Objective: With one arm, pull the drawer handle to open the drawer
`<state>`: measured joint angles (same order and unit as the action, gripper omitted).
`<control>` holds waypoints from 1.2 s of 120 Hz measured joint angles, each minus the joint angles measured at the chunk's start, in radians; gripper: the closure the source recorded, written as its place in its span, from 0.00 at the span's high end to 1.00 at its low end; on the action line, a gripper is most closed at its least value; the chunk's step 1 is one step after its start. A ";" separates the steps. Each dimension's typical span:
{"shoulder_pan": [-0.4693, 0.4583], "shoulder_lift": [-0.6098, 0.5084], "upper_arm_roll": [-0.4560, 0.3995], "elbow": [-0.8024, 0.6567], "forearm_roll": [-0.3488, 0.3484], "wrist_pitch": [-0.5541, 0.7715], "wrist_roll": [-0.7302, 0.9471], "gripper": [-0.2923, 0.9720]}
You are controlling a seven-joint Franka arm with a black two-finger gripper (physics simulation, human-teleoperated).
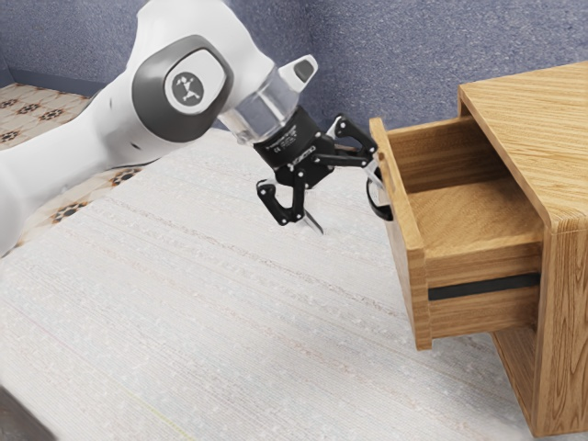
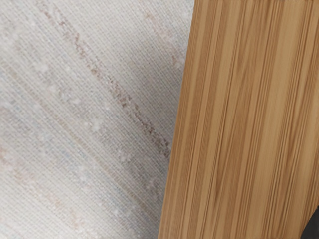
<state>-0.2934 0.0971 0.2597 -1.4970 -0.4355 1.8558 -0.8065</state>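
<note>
A wooden cabinet (image 1: 551,138) stands at the exterior view's right. Its top drawer (image 1: 473,220) is pulled well out, and the empty inside shows. A black handle (image 1: 378,200) curves off the drawer front (image 1: 404,248). My gripper (image 1: 347,202) is just to the left of that front, open, its fingers spread wide. One fingertip (image 1: 373,175) is right at the handle; the other (image 1: 314,223) hangs apart over the floor. In the wrist view the drawer front (image 2: 239,119) lies close under my hand, beside the pale floor (image 2: 75,124).
The cabinet sits on a light textured carpet (image 1: 202,312) that stretches to the exterior view's left and front. A patterned tile floor (image 1: 37,110) and a blue-grey wall (image 1: 395,46) lie behind. A dark strip runs along the side of the drawer.
</note>
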 joint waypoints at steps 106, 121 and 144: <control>0.030 -0.148 0.016 -0.159 0.052 -0.002 0.002 0.77; 0.036 -0.177 0.019 -0.185 0.063 -0.004 0.002 0.77; 0.027 -0.205 0.026 -0.213 0.074 -0.004 0.001 0.77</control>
<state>-0.2663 -0.1081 0.2859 -1.7105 -0.3613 1.8515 -0.8058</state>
